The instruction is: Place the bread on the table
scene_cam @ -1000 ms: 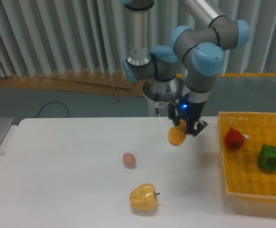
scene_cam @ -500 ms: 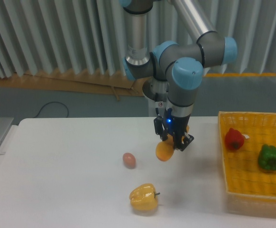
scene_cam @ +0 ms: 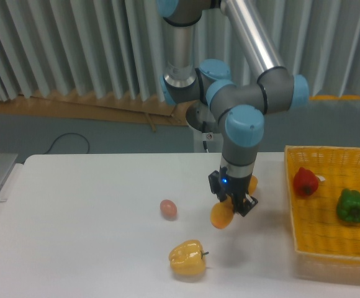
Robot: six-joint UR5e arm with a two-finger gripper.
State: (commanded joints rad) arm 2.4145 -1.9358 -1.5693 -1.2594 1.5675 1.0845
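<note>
The bread [scene_cam: 221,215] is an orange-yellow loaf seen nearly end-on, its near rounded end well above the white table [scene_cam: 93,248] and its far end showing behind the gripper's body. My gripper [scene_cam: 233,205] is shut on the bread around its middle, pointing down. The loaf hangs well clear of the tabletop, right of centre.
A small brown egg [scene_cam: 168,209] lies to the left of the bread. A yellow bell pepper [scene_cam: 187,258] sits in front of it. At the right stands a yellow woven basket [scene_cam: 304,242] holding a red pepper [scene_cam: 305,181] and a green pepper [scene_cam: 351,207].
The arm has carried the bread away from the basket to the left, then lower and slightly toward the front. The bread stays in the gripper; the other objects have not moved.
</note>
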